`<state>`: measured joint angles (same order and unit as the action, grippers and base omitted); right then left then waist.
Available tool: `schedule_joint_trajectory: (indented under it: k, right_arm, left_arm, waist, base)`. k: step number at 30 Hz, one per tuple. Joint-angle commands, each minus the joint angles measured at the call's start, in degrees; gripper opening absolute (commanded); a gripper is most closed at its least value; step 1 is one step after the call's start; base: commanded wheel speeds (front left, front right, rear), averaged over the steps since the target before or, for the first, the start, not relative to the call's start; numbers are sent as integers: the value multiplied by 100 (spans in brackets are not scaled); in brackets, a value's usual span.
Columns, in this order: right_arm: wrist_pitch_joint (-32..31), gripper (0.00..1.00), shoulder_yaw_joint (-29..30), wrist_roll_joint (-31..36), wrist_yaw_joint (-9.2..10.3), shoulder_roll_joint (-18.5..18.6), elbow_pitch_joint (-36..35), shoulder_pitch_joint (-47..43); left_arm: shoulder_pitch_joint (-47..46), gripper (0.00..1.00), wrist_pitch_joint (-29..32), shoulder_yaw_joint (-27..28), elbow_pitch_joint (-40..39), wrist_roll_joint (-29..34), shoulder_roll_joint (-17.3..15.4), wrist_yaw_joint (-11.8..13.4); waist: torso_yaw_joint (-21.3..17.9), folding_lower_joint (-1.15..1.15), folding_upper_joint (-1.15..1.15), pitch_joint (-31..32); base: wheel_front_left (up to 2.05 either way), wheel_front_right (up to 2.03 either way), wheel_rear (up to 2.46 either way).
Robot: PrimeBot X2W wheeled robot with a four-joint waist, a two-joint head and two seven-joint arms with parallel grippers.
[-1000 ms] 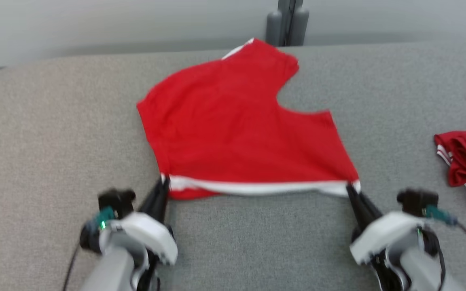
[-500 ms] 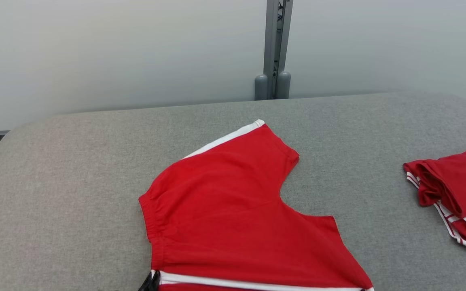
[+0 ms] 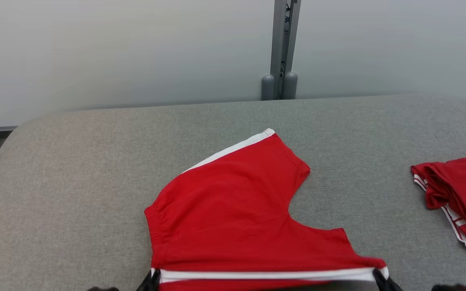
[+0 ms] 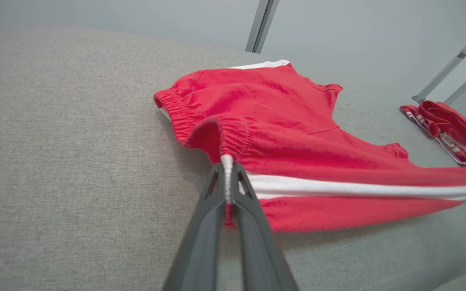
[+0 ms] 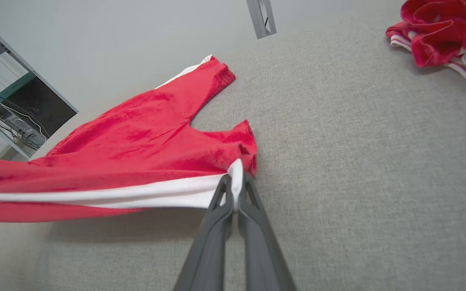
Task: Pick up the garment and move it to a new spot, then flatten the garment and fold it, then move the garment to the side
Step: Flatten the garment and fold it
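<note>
so the head camera is tilting up compared with a second ago, which is why the arms are mostly dropping out of its bottom edge. that part's just the camera.

the real change is that the garment (image 3: 225,218), a pair of red shorts, is sliding back toward the near edge of the worktop (image 3: 75,182). a second ago its far leg tip was reaching right up to the far edge. now it's lying a little short of it.

the left end effector (image 4: 227,169) is clamping shut on the waistband end of the white stripe (image 4: 338,188). the right end effector (image 5: 236,182) is pinching closed on the leg-hem end of that same stripe. the striped side is hanging taut between them, lifted a bit off the surface by the near edge, while the rest is trailing flat behind.

reads to me like the flattening drag is working. the fabric is looking nearly wrinkle-free, so the fold is probably coming up next.

the folded red pile (image 3: 455,190) is sitting at the right edge, well apart.
</note>
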<state>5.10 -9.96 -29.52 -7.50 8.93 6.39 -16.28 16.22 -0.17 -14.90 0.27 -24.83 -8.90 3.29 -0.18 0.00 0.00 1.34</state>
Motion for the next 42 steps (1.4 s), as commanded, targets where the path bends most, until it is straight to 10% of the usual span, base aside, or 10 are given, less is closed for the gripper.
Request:
schedule_joint_trajectory:
  k: [1,28,29,30,32,42]
  right_arm:
    - [-16,0,10,27,2,125,77,414]
    - [476,0,-2183,-1073,2,971,3868,6649]
    - [532,0,-2276,-1138,2,956,3942,6704]
    - [593,30,-2371,-1204,1,928,3995,6738]
    - [721,100,-2536,-1305,2,929,4062,6767]
    - [1013,100,-2199,-964,1,975,3377,6147]
  left_arm:
    - [-269,0,68,58,-60,-59,-72,-5]
    - [-3717,0,-184,-263,1567,-529,411,-825]
    - [-3757,13,-226,-284,1637,-522,413,-839]
    - [-3782,83,-268,-307,1710,-520,419,-847]
    - [-3791,100,-354,-328,1824,-540,439,-862]
    - [-3245,100,-1368,-119,1664,-30,355,-260]
  waist:
    - [78,0,0,-121]
    - [1358,0,0,-2436]
    - [1356,0,0,-2445]
    - [1348,0,0,-2448]
    - [1315,0,0,-2434]
    - [1028,0,0,-2066]
  base:
    - [0,0,0]
    - [0,0,0]
    - [0,0,0]
    - [0,0,0]
    - [0,0,0]
    - [0,0,0]
